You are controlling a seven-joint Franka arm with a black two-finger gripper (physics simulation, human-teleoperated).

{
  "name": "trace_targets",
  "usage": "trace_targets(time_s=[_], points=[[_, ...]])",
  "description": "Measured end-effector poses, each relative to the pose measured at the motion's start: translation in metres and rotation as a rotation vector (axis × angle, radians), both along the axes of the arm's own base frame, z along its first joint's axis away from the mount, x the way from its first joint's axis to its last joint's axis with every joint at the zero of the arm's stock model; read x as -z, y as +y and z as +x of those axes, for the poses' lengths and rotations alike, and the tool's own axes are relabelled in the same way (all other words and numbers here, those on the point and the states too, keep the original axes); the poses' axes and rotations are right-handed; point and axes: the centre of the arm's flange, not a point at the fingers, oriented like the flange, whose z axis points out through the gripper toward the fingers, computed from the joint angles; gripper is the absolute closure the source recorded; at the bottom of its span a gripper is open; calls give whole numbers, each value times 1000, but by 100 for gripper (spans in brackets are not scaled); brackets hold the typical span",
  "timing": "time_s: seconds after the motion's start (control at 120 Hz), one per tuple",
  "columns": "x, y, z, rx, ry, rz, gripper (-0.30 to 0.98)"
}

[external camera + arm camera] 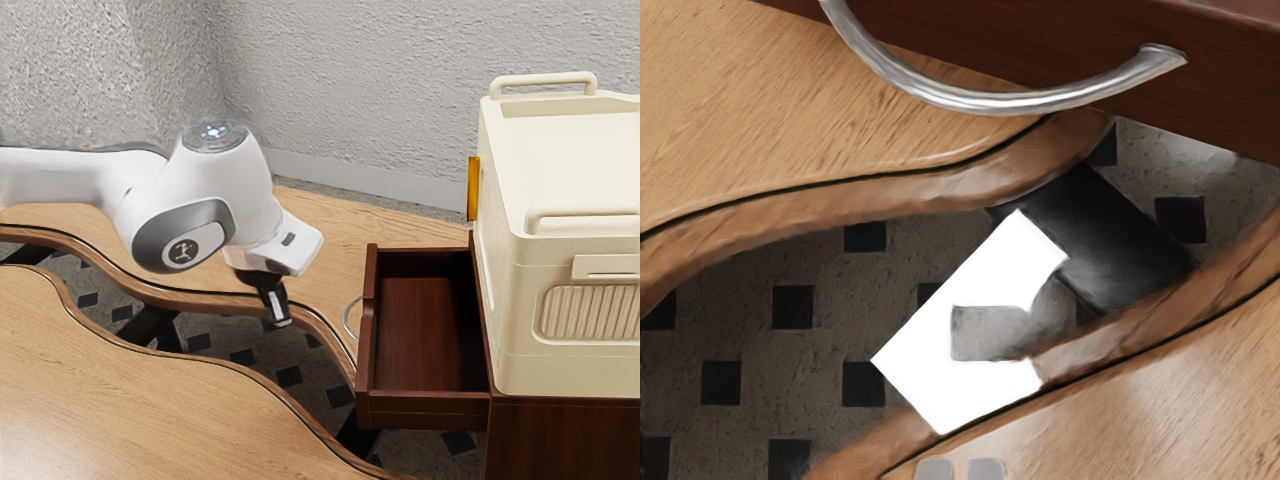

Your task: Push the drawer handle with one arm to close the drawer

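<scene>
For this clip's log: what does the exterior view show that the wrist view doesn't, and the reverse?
Exterior view: the white arm, the open drawer's inside, the cream box and its amber panel.

Wrist view: a bright white angular patch in front of the floor, and the handle's broad curve up close.

Both: the drawer's front, its metal handle, the wavy-edged wooden table, the dark-squared floor.

Glossy metal handle (1010, 103), smooth wooden drawer (425, 340), grained wood table (90, 390), rough matt wall (370, 90)
</scene>
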Motion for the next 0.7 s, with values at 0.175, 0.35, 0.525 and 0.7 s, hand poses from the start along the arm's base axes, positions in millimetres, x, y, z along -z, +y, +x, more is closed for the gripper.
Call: trace_targets(time_s=[0.175, 0.35, 0.525, 0.7], points=[[22, -5, 13, 98, -9, 14, 78], [30, -9, 19, 178, -21, 24, 78], [36, -24, 33, 254, -28, 37, 78], [44, -40, 39, 318, -24, 47, 79]])
